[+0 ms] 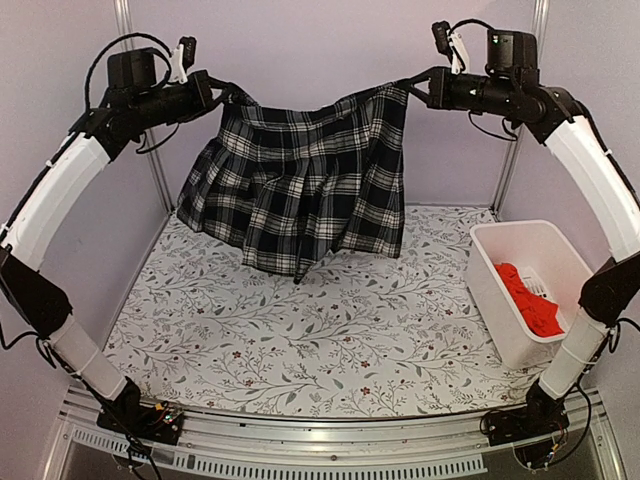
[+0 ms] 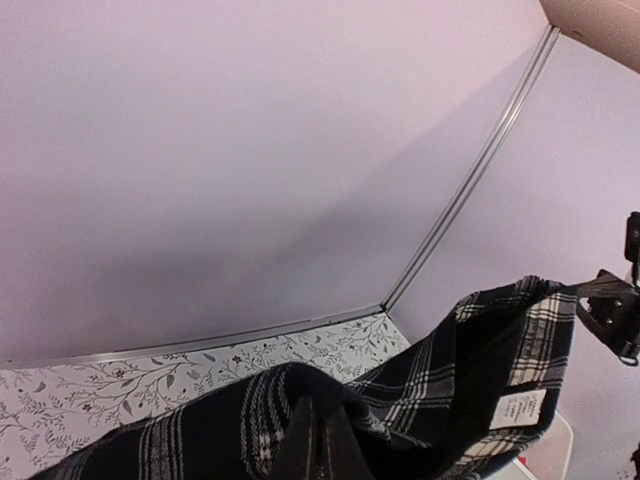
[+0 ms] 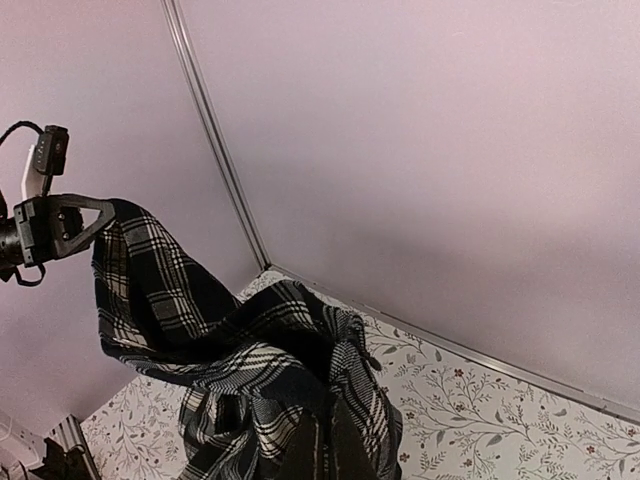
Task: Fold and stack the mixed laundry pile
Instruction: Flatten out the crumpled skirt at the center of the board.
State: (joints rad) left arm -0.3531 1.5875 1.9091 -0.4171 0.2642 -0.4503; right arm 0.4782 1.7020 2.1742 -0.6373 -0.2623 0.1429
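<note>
Plaid cloth, black and white: the plaid garment [image 1: 300, 185] is hanging spread out between the two arms, raised above the far half of the floral table cover [image 1: 300, 340]. Whether its lower hem is touching the cover cannot be told.

Left gripper [image 1: 228, 95]: fingers are clamping one top corner of the plaid garment.
Right gripper [image 1: 412, 85]: fingers are clamping the opposite top corner.

Top view only: the red shirt [image 1: 528, 298] is lying crumpled inside the white basket [image 1: 488, 290], which is standing at the right edge of the cover, just beside the right arm and well apart from the plaid garment.

Left wrist view only: a white label [image 2: 520, 408] is showing on the cloth's inner face, near the corner held by the right gripper.

Right wrist view only: the cloth is sagging in deep folds between the two held corners.

Both wrist views: each gripper's own dark fingers are sitting at the bottom edge, half buried in plaid.

Obstructions: the hanging garment is covering the rear strip of the table cover in the top view, and the near basket wall is hiding part of the red shirt.
</note>
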